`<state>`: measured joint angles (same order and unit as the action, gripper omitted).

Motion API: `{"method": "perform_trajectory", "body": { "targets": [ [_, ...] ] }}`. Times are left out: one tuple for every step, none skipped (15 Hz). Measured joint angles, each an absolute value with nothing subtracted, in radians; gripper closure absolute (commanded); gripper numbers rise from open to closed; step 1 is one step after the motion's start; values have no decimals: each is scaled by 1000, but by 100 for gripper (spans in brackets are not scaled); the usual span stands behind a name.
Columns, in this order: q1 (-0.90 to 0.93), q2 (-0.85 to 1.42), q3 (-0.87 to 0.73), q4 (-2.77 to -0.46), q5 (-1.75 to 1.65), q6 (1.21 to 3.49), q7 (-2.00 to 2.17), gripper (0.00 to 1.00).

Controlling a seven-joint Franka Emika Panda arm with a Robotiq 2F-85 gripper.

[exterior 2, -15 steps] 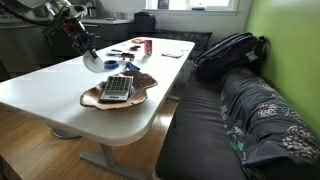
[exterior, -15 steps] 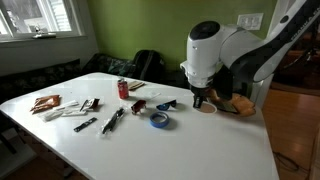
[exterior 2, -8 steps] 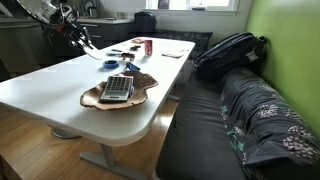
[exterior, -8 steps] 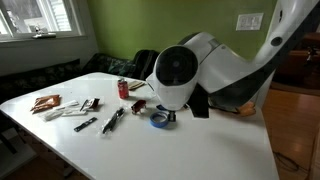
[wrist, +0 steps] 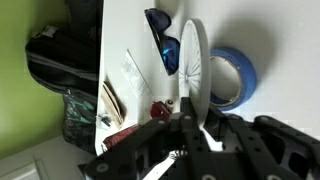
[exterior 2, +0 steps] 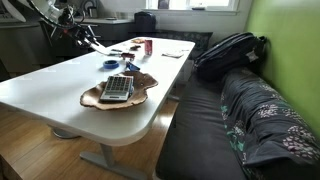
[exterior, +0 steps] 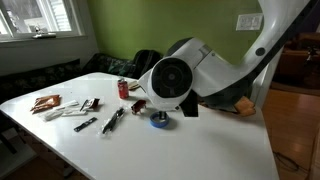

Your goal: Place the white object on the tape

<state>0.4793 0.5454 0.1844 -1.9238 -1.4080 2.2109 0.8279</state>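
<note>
From where I stand, the pincer (wrist: 193, 124) is clamped down on the flat, round, whitish disc (wrist: 192, 65). It holds the disc on edge, so in the wrist view it shows as a narrow white oval running up toward 12 o'clock. The small roll of blue tape (wrist: 235, 78) lies flat on the white bench (wrist: 275, 30), just at 3 o'clock of the disc. Whether the disc's rim is touching the roll or hanging above it, I cannot tell. In an exterior view the roll (exterior: 158, 122) peeks out right under the arm.

To do this well, I'd say the disc wants shifting toward 3 o'clock until it sits over the hollow centre. It should then be tipped flat and lowered slowly before the pincer lets go, since released on edge it would likely roll off.

The dark sunglasses (wrist: 160, 45) at 11 o'clock and the red can (wrist: 160, 108) at 9 o'clock sit close by, so the wrist needs care when it turns.
</note>
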Motion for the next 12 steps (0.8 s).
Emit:
{"method": "perform_trajectory", "body": {
  "targets": [
    [480,547,188,-1920,-1409,2189,830,96],
    [488,553,189,-1912,-1421,2132,844,96],
    [500,564,191,-1897,-1433,2072,861,96],
    [511,581,195,-1880,-1438,2021,878,96],
    [521,602,203,-1861,-1440,1974,892,96],
    [531,624,209,-1841,-1440,1931,903,96],
    [539,647,213,-1821,-1441,1896,911,96],
    [544,671,217,-1802,-1443,1880,917,96],
    [547,696,218,-1782,-1450,1877,922,96],
    [547,718,217,-1762,-1459,1877,926,96],
    [547,738,217,-1743,-1470,1878,928,96],
    [546,756,217,-1723,-1485,1882,929,96]
  ]
}}
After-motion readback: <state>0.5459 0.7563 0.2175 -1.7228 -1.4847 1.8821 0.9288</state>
